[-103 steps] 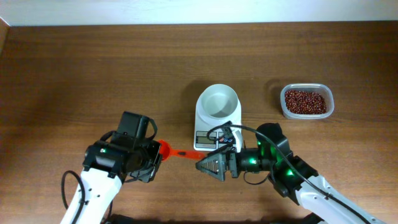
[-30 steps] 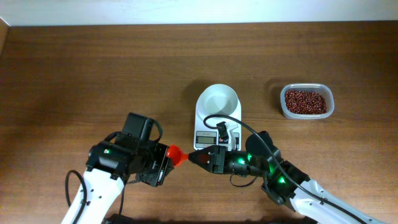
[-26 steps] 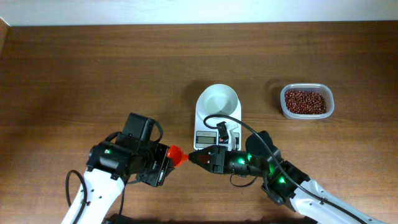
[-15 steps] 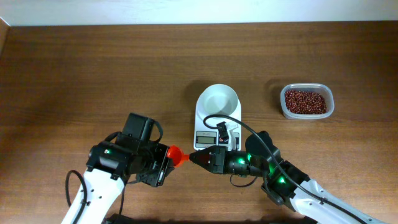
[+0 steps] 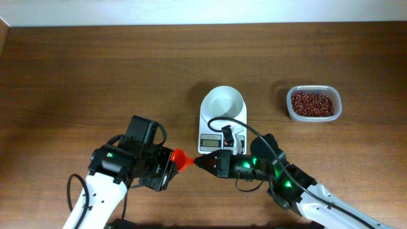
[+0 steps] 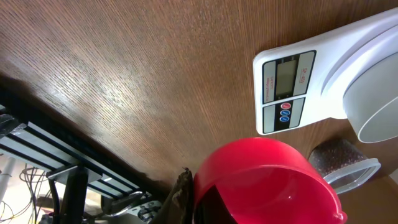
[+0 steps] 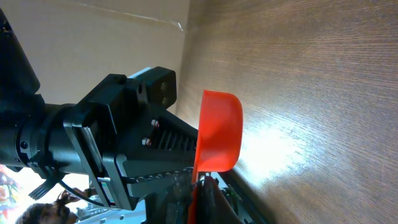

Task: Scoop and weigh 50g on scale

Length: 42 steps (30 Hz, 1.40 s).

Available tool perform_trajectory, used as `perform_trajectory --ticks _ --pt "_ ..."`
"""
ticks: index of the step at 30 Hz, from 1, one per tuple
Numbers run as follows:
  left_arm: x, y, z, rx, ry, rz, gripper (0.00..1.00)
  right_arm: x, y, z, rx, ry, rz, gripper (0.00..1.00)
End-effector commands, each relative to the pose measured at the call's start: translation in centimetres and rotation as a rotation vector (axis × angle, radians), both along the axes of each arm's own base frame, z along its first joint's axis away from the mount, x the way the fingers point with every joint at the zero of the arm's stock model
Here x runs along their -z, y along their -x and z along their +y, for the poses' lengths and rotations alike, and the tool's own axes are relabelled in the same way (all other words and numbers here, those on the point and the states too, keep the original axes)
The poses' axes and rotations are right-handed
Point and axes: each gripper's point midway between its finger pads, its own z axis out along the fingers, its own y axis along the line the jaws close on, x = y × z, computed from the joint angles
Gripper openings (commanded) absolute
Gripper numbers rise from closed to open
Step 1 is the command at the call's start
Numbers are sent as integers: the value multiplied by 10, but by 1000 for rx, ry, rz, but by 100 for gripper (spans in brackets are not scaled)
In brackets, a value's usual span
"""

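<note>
The bench (image 5: 95,63) is dark brown wood with a fine, straight grain running along its length. Near its middle, a little toward the right edge, sits the scale (image 5: 208,141): a small white plastic rectangle with rounded corners, a grey display and one red and two blue buttons on the end facing the near edge. A round, smooth white bowl (image 5: 224,104) stands on its far half and looks empty. Well apart from it, close to the right edge, is a clear plastic tub (image 5: 314,119) with rounded corners, filled with small dark red beans (image 5: 311,103). Toward the near edge, just in front of the scale's display end, a glossy red plastic scoop (image 5: 180,158) is held off the wood between the two arms. Its cup is deep and rounded, and the wrist views show it empty. The left hand (image 5: 170,160), black and blocky, is closed, with the scoop's cup right at its tips. The right hand (image 5: 203,163), tapering to a dark wedge, points at the left one and is clamped on the scoop's flat handle, which runs down between its fingers in the right wrist view. The two hands nearly meet, with only the red cup showing between them.
</note>
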Motion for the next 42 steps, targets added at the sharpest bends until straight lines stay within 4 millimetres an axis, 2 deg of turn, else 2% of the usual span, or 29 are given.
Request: perform_trajectory --ticks 1,6,8,12,42 --pt "1 -1 4 28 -32 -29 0 -7 2 4 -22 -13 -19 7" --pt "1 -1 4 64 -40 -46 0 -7 3 4 -26 -14 -18 4" --pt "1 -2 6 80 -50 -58 0 -7 4 5 -30 -15 -17 13" --pt "2 -2 7 99 -62 -69 0 -8 5 5 -36 -17 -15 19" --pt "2 -3 8 103 -68 -73 0 -9 10 6 -66 -24 -11 19"
